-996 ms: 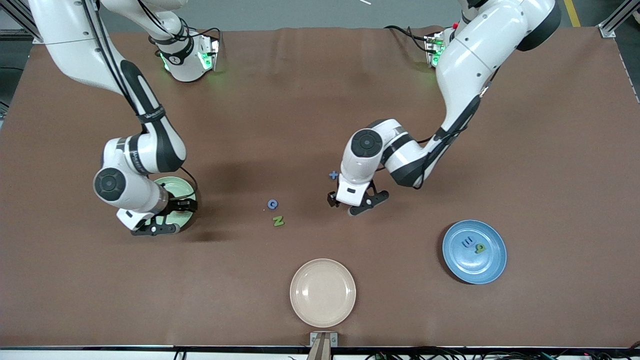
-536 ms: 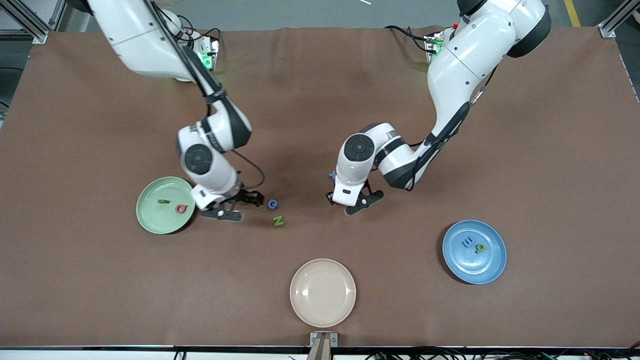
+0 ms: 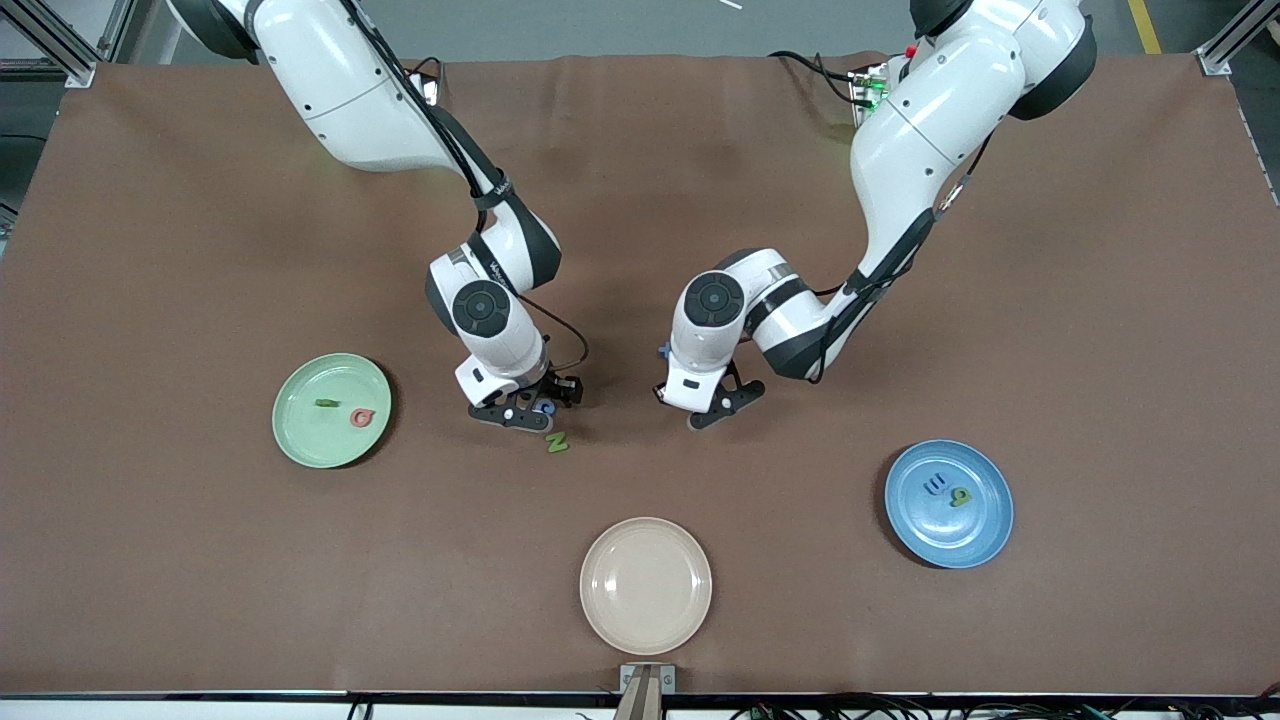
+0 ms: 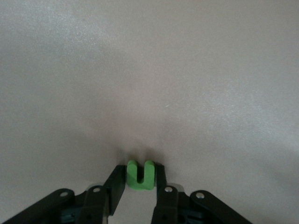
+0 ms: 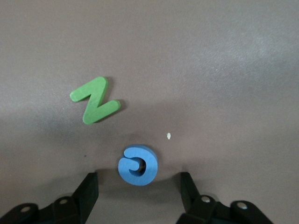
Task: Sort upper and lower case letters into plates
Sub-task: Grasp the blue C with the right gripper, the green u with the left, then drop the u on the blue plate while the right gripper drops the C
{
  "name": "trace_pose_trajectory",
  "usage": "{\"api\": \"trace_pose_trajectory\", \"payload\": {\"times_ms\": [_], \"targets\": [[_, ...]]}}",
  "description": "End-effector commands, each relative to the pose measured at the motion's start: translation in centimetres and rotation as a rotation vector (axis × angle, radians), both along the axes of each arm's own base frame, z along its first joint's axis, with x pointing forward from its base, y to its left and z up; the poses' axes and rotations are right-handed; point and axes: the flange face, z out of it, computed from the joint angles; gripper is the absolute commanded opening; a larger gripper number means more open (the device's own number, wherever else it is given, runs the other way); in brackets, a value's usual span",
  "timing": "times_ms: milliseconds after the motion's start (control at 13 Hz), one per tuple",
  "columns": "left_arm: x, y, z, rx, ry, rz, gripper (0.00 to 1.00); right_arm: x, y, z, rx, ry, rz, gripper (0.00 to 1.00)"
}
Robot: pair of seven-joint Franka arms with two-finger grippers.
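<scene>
My left gripper [image 4: 140, 169] is down on the table mat with its fingers shut on a small green U-shaped letter [image 4: 140, 183]; in the front view this gripper [image 3: 697, 405] hides the letter. My right gripper [image 5: 138, 179] stands open around a blue round letter [image 5: 138, 164], both fingers clear of it. A green letter N [image 5: 95, 106] lies just beside it, nearer the front camera [image 3: 557, 441]. The pale green plate [image 3: 308, 436] holds a green piece [image 3: 324, 403] and a pinkish red letter [image 3: 361, 417]. The blue plate [image 3: 940, 538] holds a dark blue letter [image 3: 935, 485] and a green one [image 3: 960, 496].
A beige plate [image 3: 645, 585] lies at the table's front edge with nothing in it. A small blue plus sign [image 3: 662, 350] peeks out beside the left arm's wrist. The two grippers are close together at mid-table.
My right arm swung from over the pale green plate to the blue letter at mid-table. My left gripper came down and its fingers closed on the green letter.
</scene>
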Motion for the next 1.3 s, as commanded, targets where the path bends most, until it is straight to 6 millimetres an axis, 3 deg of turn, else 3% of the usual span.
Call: {"api": "trace_pose_trajectory", "payload": {"times_ms": [0, 153, 307, 460, 613, 690, 766, 920, 996, 1073, 1226], "targets": [[1.7, 1.1, 1.4, 0.012, -0.013, 0.029, 0.00, 0.4, -0.2, -0.1, -0.041, -0.030, 0.036, 0.78], [5.3, 5.0, 3.5, 0.033, -0.039, 0.075, 0.00, 0.6, -0.5, -0.3, -0.049, -0.034, 0.036, 0.78], [7.8, 8.4, 6.7, 0.055, -0.070, 0.029, 0.00, 0.2, 0.1, -0.5, -0.050, -0.034, 0.048, 0.68], [10.6, 13.2, 8.4, 0.065, -0.092, -0.007, 0.00, 0.1, 0.2, -0.5, -0.057, -0.038, 0.060, 0.45], [12.8, 18.8, 8.8, 0.099, -0.078, -0.067, 0.00, 0.5, -0.3, -0.5, -0.062, -0.042, 0.059, 0.09], [13.8, 21.4, 9.1, 0.113, -0.072, -0.111, 0.00, 0.6, -0.6, -0.3, -0.064, -0.041, 0.056, 0.00], [14.7, 24.1, 9.1, 0.120, -0.071, -0.149, 0.00, 1.1, -1.4, 0.0, -0.068, -0.039, 0.059, 0.00], [16.1, 29.9, 8.8, 0.130, -0.058, -0.208, 0.00, 2.7, -4.8, 1.0, -0.085, -0.028, 0.091, 0.00], [16.7, 32.6, 8.2, 0.140, -0.053, -0.258, 0.00, 3.6, -6.9, 2.7, -0.107, 0.001, 0.112, 0.00], [16.9, 34.2, 7.1, 0.137, -0.040, -0.311, 0.00, 4.6, -10.1, 4.4, -0.126, 0.033, 0.137, 0.00], [17.2, 35.1, 5.8, 0.129, -0.029, -0.354, 0.08, 5.5, -15.3, 7.2, -0.139, 0.063, 0.194, 0.00]]}}
